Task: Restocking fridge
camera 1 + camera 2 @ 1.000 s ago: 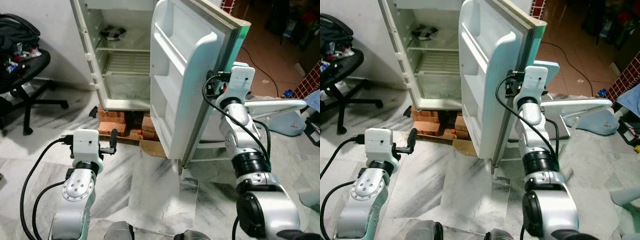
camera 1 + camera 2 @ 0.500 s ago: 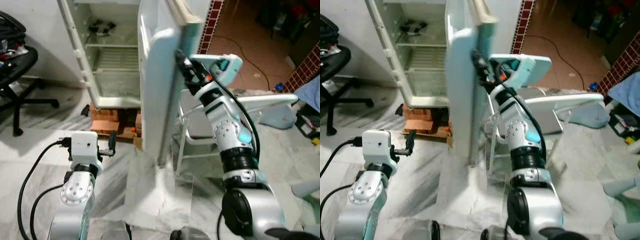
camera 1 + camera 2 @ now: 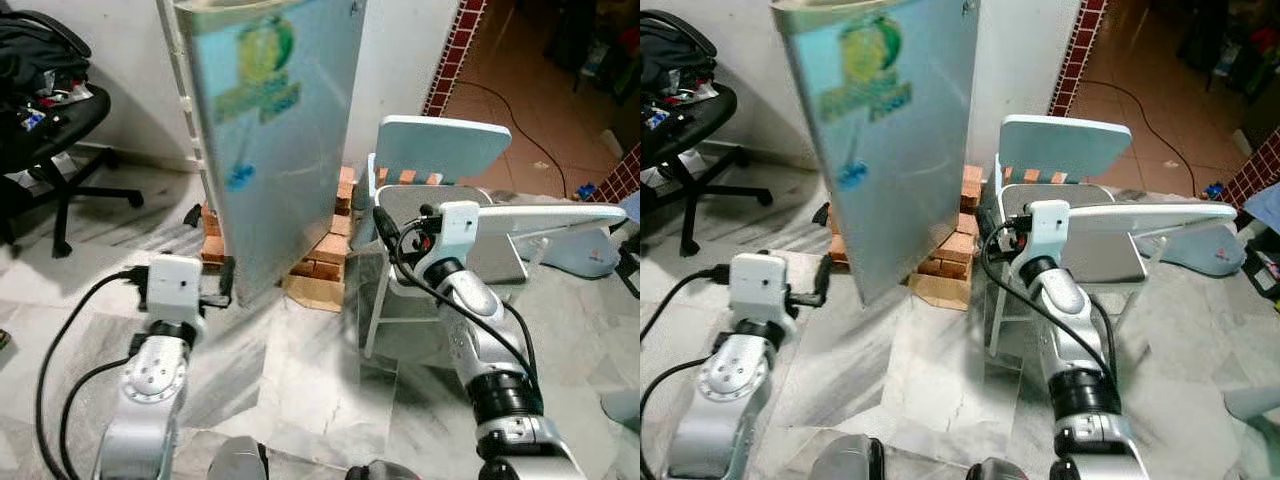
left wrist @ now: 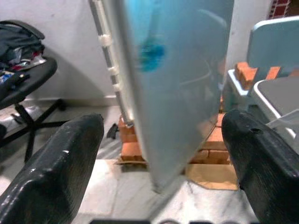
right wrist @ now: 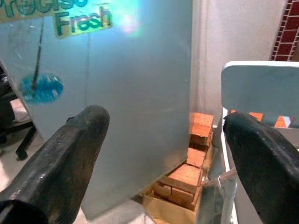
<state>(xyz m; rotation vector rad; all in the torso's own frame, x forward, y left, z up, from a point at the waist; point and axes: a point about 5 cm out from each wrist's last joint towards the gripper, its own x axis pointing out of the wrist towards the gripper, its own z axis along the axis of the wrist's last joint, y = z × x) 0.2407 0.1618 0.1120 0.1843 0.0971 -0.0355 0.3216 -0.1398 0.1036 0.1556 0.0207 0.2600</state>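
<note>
My left gripper [image 4: 159, 154] hangs spread at 9 o'clock, my right gripper [image 5: 159, 154] spread at 2. Ahead at 12, the fridge door [image 3: 275, 140] stands about half open, above stacked bricks [image 3: 325, 255].

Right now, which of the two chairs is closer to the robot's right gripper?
The pale blue chair beside the fridge door: the right gripper hangs just in front of its seat. The black office chair stands far off on the robot's left.
</note>
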